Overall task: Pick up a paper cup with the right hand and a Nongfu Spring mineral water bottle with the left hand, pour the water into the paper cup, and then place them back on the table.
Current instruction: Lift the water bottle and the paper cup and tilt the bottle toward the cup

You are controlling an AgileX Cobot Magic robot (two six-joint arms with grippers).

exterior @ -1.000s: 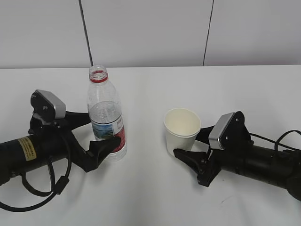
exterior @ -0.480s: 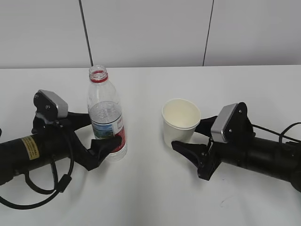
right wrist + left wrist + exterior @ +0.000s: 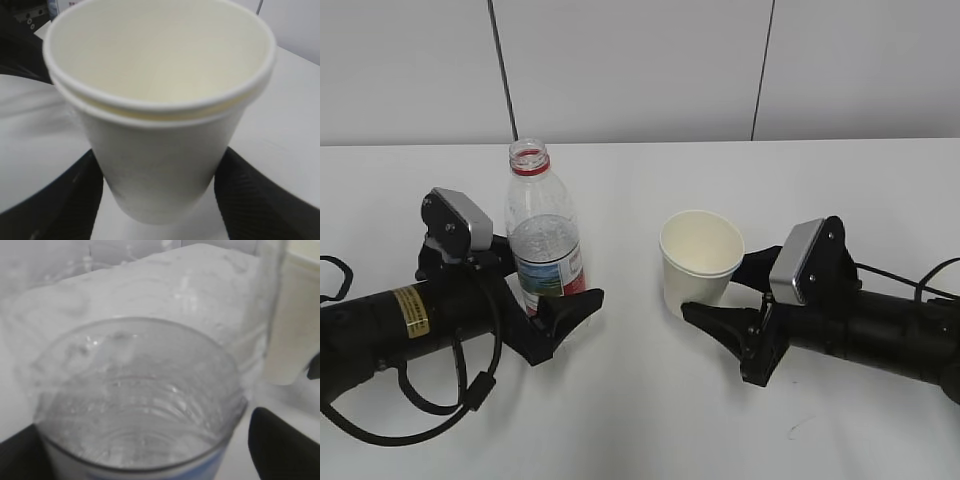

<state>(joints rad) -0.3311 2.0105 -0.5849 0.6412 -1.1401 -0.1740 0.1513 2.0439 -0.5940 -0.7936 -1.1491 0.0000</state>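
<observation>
surface: white table [image 3: 640,420] | on it: Nongfu Spring mineral water bottle [image 3: 546,250] 9 o'clock, upright | paper cup [image 3: 700,262] centre, at bottle's 3 o'clock

The left hand [image 3: 410,320], a matte black tubular arm, carries a yellow sticker with dark print on its forearm, a rounded grey plate at the wrist and a looping black cable below. The right hand [image 3: 860,325] is likewise black, with a grey wrist plate, a thin black cable and angular black fingers [image 3: 720,325].
</observation>
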